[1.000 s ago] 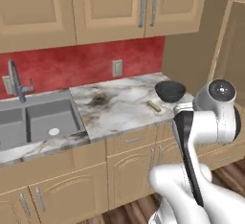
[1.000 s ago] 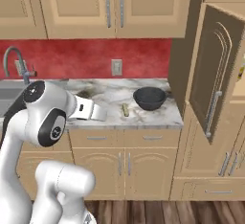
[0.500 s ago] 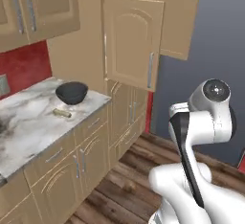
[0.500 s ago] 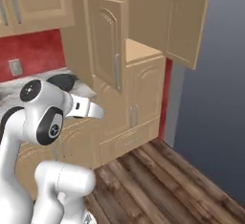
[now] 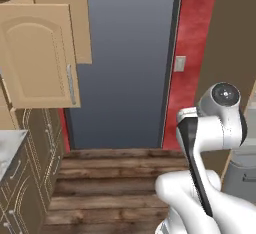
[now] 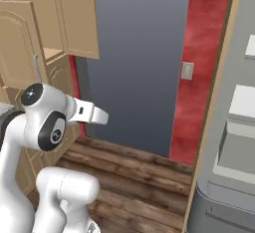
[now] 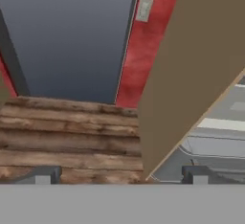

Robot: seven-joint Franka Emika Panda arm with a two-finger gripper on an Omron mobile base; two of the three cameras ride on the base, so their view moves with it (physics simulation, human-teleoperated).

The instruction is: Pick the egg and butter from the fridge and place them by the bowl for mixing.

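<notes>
The two-finger dark-tipped gripper (image 7: 119, 174) is hanging over brown wooden floor planks (image 7: 67, 137), its jaws spread wide with nothing between them. Just beyond to the right, the tall grey fridge with white inner shelves (image 6: 234, 147) is standing open behind a tan side panel (image 7: 191, 70). Farther back, a red wall strip (image 6: 204, 62) is carrying a pale switch plate (image 6: 187, 70).

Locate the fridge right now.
The fridge fills the right edge of the right base view, open with white shelves showing, just right of the red wall strip with its outlet.
</notes>
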